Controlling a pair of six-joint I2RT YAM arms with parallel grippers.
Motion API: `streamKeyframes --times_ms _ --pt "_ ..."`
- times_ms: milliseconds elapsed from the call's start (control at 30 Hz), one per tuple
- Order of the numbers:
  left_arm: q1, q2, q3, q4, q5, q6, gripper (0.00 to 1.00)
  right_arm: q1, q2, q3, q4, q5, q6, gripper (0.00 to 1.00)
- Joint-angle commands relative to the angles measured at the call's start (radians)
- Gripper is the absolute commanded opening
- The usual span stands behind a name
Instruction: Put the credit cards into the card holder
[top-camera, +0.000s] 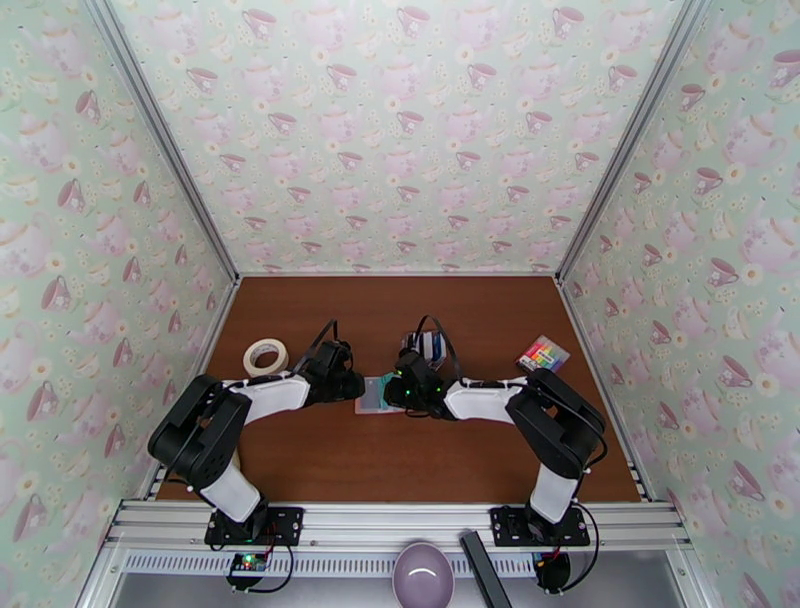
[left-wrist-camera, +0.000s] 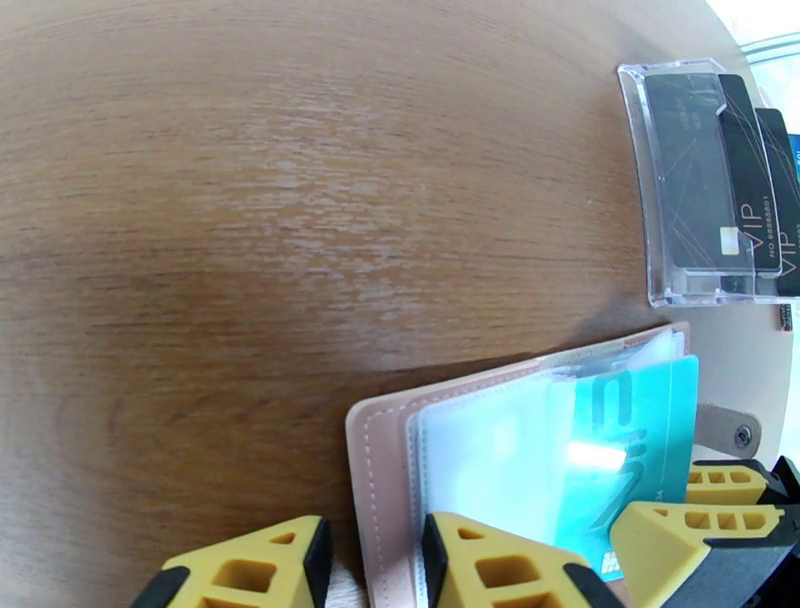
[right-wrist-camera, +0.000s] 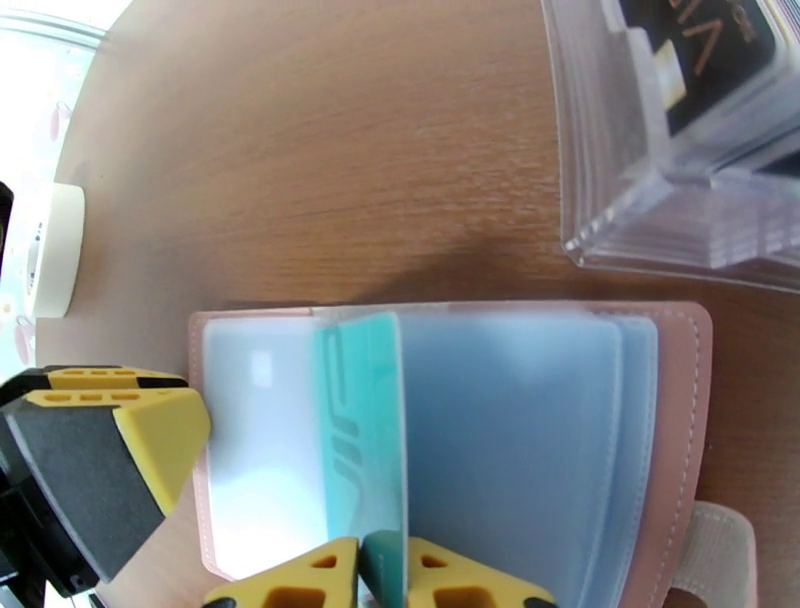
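The wallet (right-wrist-camera: 688, 420) is laid open in the middle of the desk (left-wrist-camera: 250, 200), between the two grippers. Its clear pockets (right-wrist-camera: 510, 440) are turned up. A teal card (right-wrist-camera: 362, 420) is held on its edge over the pockets, near the middle of the wallet. It is pinched by the right gripper (right-wrist-camera: 385, 582), whose fingers are closed on it. How far the card has gone into a pocket cannot be told.

The left gripper (left-wrist-camera: 372, 568) is set at the wallet's left edge. Its fingers are a little apart, and the pink edge is seen between them. Whether the wallet is being pressed down cannot be told.

Just beyond the wallet, on the far side, a clear rack (left-wrist-camera: 650, 200) is stood. Black cards (left-wrist-camera: 700, 170) are kept in it, so more cards are left to be moved. A roll of tape (top-camera: 265, 356) is seen off to the left, well apart.

Some things could go wrong from here. The card could be pushed between two pockets and not into one, because the clear sheets are thin and lie close together. A sheet could be bent if the card's corner is caught on it. The wallet could be slid along the smooth desk if it is not held well while the card is pushed.
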Motion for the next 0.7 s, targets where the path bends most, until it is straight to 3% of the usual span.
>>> streamKeyframes --times_ms 0,433,667 --pt "-0.021 0.085 -0.046 0.007 0.044 -0.016 0.32 -0.005 0.009 -0.027 -0.006 0.011 0.031 0.16" --pt "-0.025 0.1 -0.058 0.025 0.046 -0.04 0.32 0.019 0.063 -0.005 0.009 -0.067 0.043 0.15" --pt "-0.027 0.105 -0.068 0.041 0.049 -0.051 0.32 0.02 0.054 0.024 -0.138 -0.007 -0.017 0.3"
